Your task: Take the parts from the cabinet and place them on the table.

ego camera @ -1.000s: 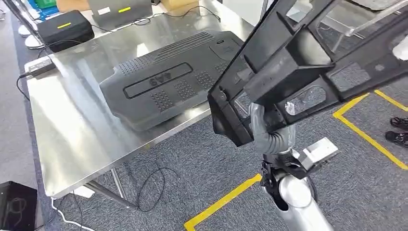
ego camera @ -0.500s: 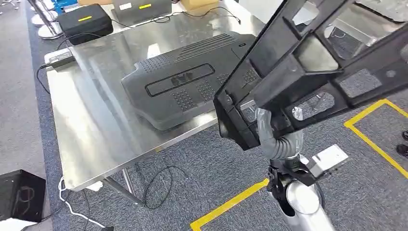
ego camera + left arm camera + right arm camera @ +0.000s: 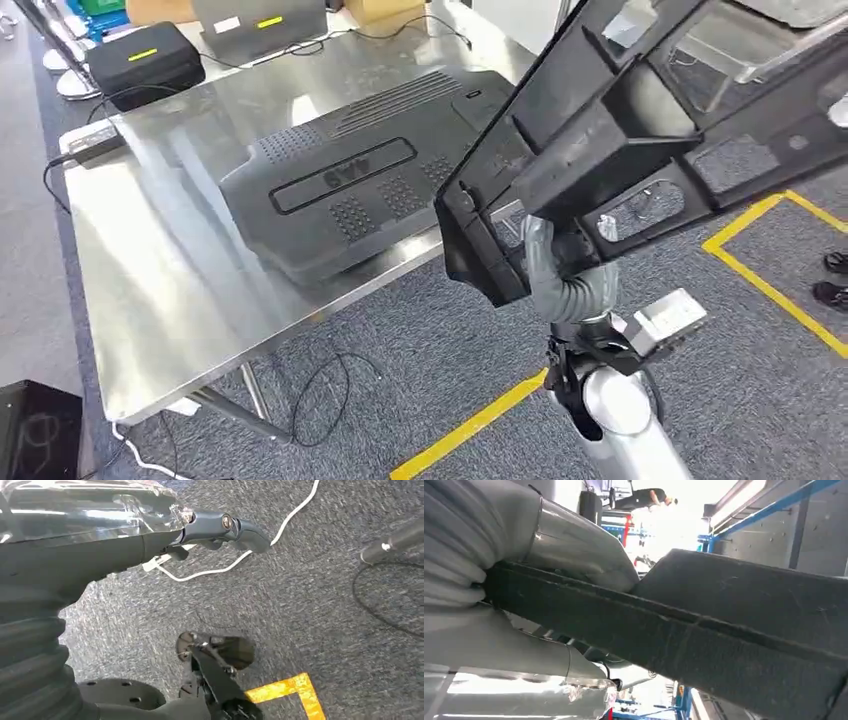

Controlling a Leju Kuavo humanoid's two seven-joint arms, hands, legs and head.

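My right hand (image 3: 548, 262) grips black plastic frame part (image 3: 640, 130) from beneath, held aloft just beside steel table (image 3: 160, 290), near engine cover (image 3: 350, 180). Left hand (image 3: 220, 527): fingers open, holding nothing. Frame looks rigid, light, bulky; grip near lower end leaves most of it extending up and away.

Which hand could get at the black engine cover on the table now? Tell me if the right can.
Probably not the right hand: it already grips the large black frame part, which hangs between it and the engine cover on the steel table.
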